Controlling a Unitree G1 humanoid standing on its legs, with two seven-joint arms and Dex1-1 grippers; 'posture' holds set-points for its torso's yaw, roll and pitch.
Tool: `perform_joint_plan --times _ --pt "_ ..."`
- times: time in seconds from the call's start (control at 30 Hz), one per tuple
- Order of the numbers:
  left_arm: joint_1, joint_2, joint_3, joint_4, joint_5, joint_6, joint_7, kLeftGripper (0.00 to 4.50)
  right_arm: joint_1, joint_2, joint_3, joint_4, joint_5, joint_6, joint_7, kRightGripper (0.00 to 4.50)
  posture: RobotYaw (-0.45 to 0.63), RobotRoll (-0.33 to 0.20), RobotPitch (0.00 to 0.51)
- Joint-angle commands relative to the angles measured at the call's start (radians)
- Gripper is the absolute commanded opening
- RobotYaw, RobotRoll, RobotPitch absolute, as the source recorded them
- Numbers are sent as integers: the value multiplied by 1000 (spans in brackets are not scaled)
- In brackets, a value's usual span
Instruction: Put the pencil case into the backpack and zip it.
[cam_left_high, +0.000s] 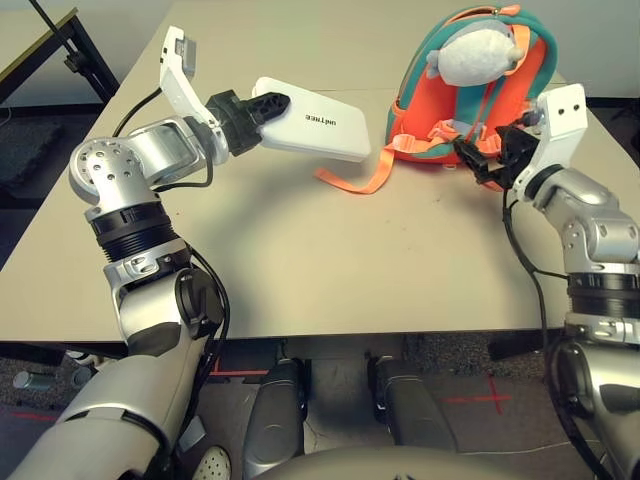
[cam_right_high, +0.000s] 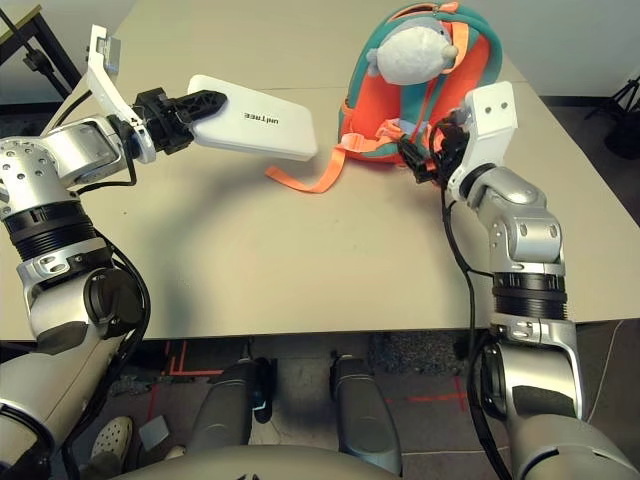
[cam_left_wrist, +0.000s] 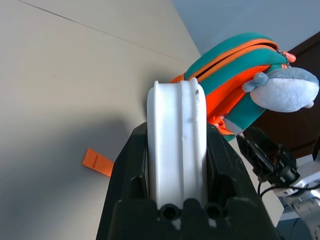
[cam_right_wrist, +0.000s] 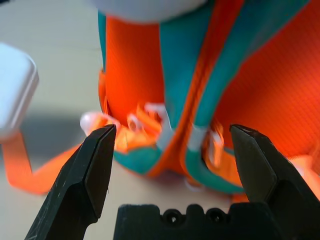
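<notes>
Looks like a robotics lab: red floor tape (cam_left_high: 478, 399), tripod (cam_right_high: 620, 100), bare table (cam_left_high: 300, 270).

"UNITREE" stands in small dark letters on the white case (cam_left_high: 312, 125), printed on its broad flat face; from the head's viewpoint, the word reads upside down.

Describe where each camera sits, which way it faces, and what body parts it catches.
Both eyes: head, facing down at the table; both forearms show.
Left wrist: along its pincer, gripping the pencil case, toward the backpack.
Right wrist: along its open pincer, at the backpack.
Both wrists share the backpack.
</notes>
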Motion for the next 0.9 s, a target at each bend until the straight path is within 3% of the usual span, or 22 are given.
perform_joint_plan --times 0.03,0.47,0.6,0.73,0.9 --pt "-3 1 -1 -18 -10 -17 2 1292 -53 21 -21 94 11 -29 -24 4500 -129 0 119" --pt "8 0 4 -45 -8 -42 21 1292 -256 51 8 546 -82 -352 -62 4500 -89 0 117" --pt "-11 -6 31 -48 -26 -78 34 1292 -257 54 11 559 -80 -388 -42 3529 -88 0 119" --pt "-26 4 36 -33 -26 -124 29 1292 -210 53 17 477 -73 -364 -26 1915 -95 0 121" --pt "-38 13 33 -4 -22 -172 21 1292 -121 55 38 313 -71 -302 -6 255 -112 0 124"
